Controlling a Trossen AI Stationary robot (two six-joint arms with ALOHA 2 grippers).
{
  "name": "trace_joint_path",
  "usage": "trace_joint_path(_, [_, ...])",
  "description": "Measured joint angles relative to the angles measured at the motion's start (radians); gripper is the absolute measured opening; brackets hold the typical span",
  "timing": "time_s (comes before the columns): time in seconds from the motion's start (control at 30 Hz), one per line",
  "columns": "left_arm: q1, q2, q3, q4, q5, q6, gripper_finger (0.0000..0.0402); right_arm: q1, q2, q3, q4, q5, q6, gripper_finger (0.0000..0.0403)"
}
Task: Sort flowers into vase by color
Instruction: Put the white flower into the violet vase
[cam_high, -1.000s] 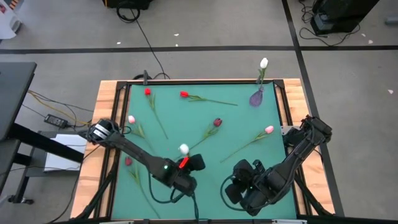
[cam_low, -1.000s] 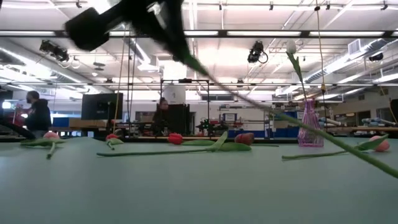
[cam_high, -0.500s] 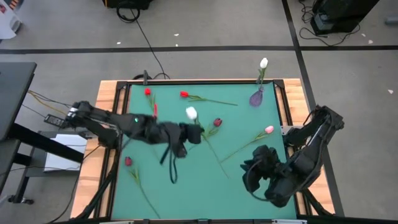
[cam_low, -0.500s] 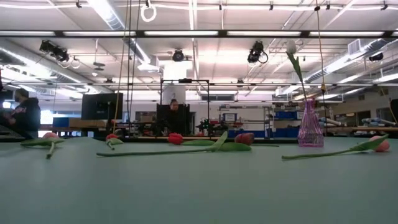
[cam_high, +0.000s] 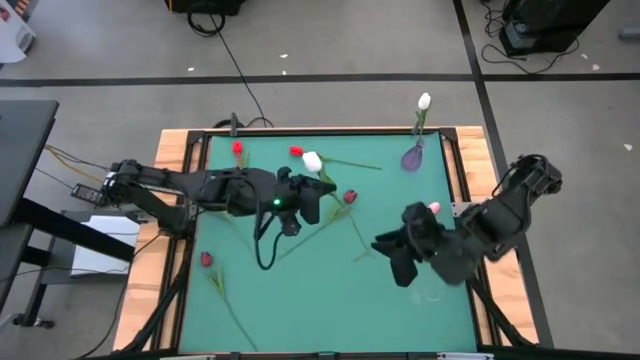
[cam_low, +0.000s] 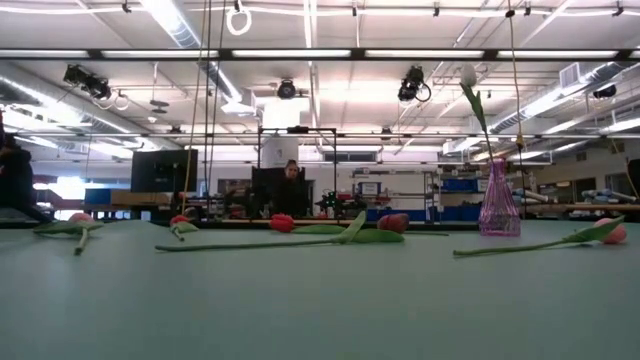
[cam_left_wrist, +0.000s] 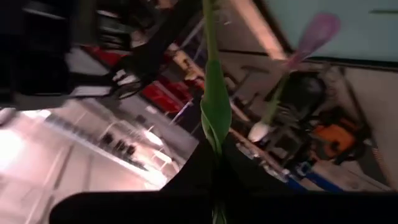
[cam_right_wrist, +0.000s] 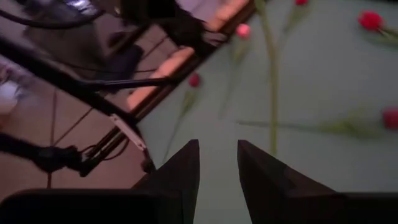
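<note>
L gripper is up over the mid-back of the counter, jaws clamped on the stem of a white tulip. Bud sits just ahead of the jaws toward the far edge; the stem trails back past them toward the near side, clear of the surface. In the L wrist view the stem and a leaf rise straight out from between the jaws. A grip high on the stem leaves the bud free, prob. so the cut end can be aimed down into a neck.

The purple vase stands well off to the R of the jaws, at the far R corner, already holding one white tulip, so white likely goes there.

R gripper hovers over the R side of the counter, jaws apart w/ nothing between, prob. about to take the held tulip from the L gripper. A pink tulip lies just beside it.

On the counter: dark red tulip just R of the L jaws, two red ones beyond them, one more at the near L.
</note>
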Motion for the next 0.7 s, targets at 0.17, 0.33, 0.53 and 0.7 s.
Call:
trace_joint_path(0.17, [-0.042,0.0,0.001,0.007,0.032,0.013,0.0017,-0.145,0.0,0.0,0.132,-0.141,-0.272,0.0169])
trace_joint_path(0.33, [-0.076,0.0,0.001,0.014,0.036,0.016,0.0015,-0.246,0.0,0.0,0.144,-0.237,-0.405,0.024])
trace_joint_path(0.53, [-0.105,0.0,0.001,0.015,0.035,0.017,0.0014,-0.303,0.031,0.0,0.239,-0.433,-0.501,0.0268])
trace_joint_path(0.7, [-0.11,0.0,0.001,0.021,0.031,0.012,0.0014,-0.339,0.089,0.0,0.258,-0.545,-0.507,0.024])
